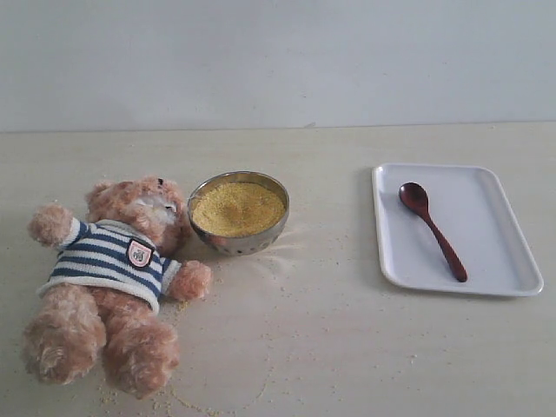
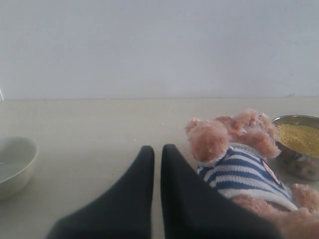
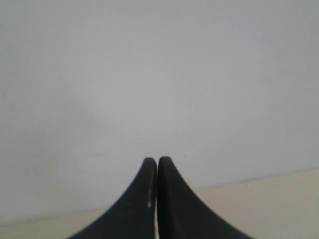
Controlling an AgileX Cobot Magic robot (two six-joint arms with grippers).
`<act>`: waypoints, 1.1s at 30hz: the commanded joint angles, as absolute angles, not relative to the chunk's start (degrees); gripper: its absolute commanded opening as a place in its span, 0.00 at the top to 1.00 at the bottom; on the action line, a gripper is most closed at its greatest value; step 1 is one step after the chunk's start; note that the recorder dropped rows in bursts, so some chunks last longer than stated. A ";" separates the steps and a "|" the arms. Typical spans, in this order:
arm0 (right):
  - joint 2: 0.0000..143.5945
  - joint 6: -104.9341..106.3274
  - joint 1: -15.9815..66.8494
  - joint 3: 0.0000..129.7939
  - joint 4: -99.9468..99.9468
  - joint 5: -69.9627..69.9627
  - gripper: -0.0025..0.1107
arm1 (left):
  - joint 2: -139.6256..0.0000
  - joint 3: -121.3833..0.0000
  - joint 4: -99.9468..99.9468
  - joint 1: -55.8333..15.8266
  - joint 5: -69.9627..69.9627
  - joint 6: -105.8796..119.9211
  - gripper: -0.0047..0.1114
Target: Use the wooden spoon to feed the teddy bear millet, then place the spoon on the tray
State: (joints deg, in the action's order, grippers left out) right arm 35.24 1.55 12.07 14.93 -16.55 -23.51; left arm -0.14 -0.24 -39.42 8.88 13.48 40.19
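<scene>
The teddy bear (image 1: 109, 278) lies on its back at the left of the table, in a navy-and-white striped shirt; the left wrist view shows the bear (image 2: 239, 159) too. Beside its head stands a steel bowl (image 1: 240, 212) full of yellow millet (image 1: 237, 208). The dark wooden spoon (image 1: 432, 229) lies on the white tray (image 1: 486, 252) at the right, its bowl toward the far side. Neither arm appears in the exterior view. My left gripper (image 2: 157, 148) is shut and empty, well above the table. My right gripper (image 3: 157, 160) is shut and empty, facing the wall.
Stray grains (image 1: 261, 382) lie scattered on the table around the bear and the steel bowl. A pale ceramic bowl (image 2: 15, 167) sits on the table at the edge of the left wrist view. A plain wall backs the table.
</scene>
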 commanded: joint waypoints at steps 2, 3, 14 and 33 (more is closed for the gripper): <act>19.31 -3.50 11.93 13.96 -16.45 -21.42 0.98 | 0.00 0.00 -39.81 8.58 13.23 40.40 0.92; 17.81 -3.50 11.93 13.96 -16.45 -21.55 0.98 | 0.00 0.00 -39.81 8.58 13.23 40.40 0.92; 12.60 13.03 11.93 11.94 -17.70 -14.08 0.98 | 0.00 0.00 -39.81 8.58 13.23 40.40 0.92; 0.00 1.32 -4.82 0.00 0.76 17.94 0.98 | 0.00 0.00 -39.68 8.69 13.25 40.40 0.92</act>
State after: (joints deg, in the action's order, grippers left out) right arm 0.23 1.89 -4.84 0.08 -3.57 14.55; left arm -0.14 -0.15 -39.42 8.88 13.27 40.19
